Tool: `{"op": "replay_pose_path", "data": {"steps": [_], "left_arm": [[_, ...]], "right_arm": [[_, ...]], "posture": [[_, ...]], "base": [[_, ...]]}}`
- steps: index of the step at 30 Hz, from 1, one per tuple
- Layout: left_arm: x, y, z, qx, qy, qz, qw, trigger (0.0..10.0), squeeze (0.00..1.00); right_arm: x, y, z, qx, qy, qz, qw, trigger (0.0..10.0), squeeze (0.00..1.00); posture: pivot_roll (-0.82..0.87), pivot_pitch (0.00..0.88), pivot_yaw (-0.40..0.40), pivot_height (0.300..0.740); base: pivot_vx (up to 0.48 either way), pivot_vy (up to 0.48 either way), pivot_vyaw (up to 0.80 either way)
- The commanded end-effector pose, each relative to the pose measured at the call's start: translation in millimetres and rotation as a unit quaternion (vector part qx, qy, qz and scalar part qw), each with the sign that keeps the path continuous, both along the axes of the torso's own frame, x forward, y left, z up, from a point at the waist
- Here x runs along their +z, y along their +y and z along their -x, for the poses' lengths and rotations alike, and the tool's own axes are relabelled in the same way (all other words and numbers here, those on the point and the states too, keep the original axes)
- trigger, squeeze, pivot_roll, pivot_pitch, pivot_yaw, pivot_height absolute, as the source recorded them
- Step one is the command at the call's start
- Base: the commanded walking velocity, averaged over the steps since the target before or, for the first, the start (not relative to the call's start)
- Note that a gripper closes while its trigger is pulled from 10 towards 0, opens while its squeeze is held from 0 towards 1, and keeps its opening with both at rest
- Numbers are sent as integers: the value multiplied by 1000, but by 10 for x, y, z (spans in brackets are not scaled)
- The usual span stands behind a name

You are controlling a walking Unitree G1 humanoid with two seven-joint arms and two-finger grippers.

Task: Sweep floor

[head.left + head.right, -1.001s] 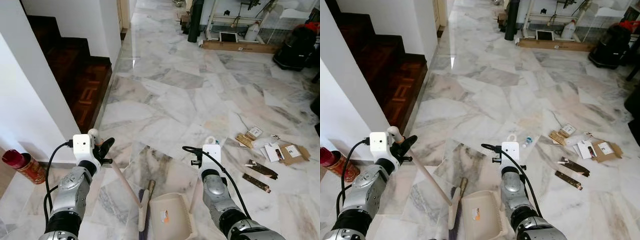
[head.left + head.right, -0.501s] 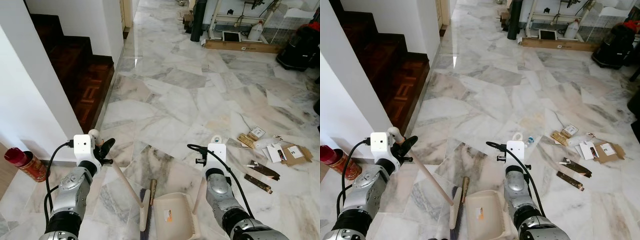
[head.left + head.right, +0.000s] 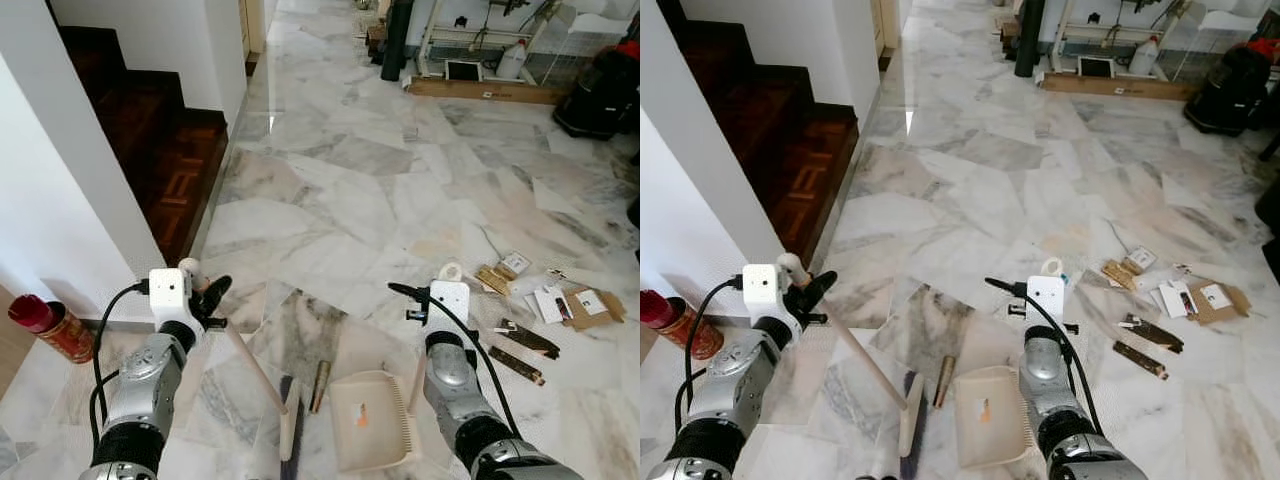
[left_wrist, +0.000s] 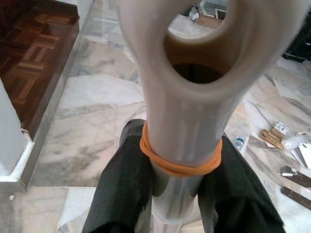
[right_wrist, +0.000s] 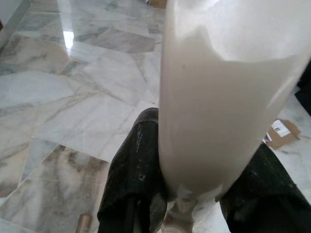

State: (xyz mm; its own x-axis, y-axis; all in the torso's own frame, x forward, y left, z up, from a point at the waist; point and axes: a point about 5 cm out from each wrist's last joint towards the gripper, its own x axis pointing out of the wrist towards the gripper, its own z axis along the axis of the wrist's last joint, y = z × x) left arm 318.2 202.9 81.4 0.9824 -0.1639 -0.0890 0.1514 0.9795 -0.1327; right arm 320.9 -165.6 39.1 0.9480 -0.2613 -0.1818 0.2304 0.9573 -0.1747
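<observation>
Broom handle (image 4: 182, 126) is pinched by left gripper (image 4: 182, 194), dustpan handle (image 5: 218, 121) by right gripper (image 5: 194, 194); both judged light, stiff, slippery.

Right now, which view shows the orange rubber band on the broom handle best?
The left wrist view: the orange rubber band circles the broom handle just above the left gripper. In both eye views the handle is small and the band can't be made out.

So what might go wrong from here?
The scraps lie off to the robot's right, apart from the dustpan, so a short sweep could miss them. The small brown piece beside the broom could roll away. The stair edge on the left could snag the long handle.
</observation>
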Motion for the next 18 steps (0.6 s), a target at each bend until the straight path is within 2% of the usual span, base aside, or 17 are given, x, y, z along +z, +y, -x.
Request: {"op": "replay_pose_path", "data": {"steps": [1, 11, 18], "left_arm": [[-52, -8, 18, -2, 13, -10, 1000, 10000, 0], [22, 61, -2, 20, -8, -12, 1000, 10000, 0], [71, 151, -25, 64, -25, -3, 998, 10000, 0]], "right_arm": [[27, -44, -10, -12, -6, 12, 1000, 10000, 0], [-16, -74, -13, -44, 20, -7, 999, 10000, 0], [-21, -68, -10, -43, 21, -3, 999, 10000, 0]], "posture": [[119, 84, -37, 740], [132, 79, -36, 740], [138, 78, -38, 740]], "base": [[0, 0, 0], [0, 0, 0], [0, 0, 0]]}}
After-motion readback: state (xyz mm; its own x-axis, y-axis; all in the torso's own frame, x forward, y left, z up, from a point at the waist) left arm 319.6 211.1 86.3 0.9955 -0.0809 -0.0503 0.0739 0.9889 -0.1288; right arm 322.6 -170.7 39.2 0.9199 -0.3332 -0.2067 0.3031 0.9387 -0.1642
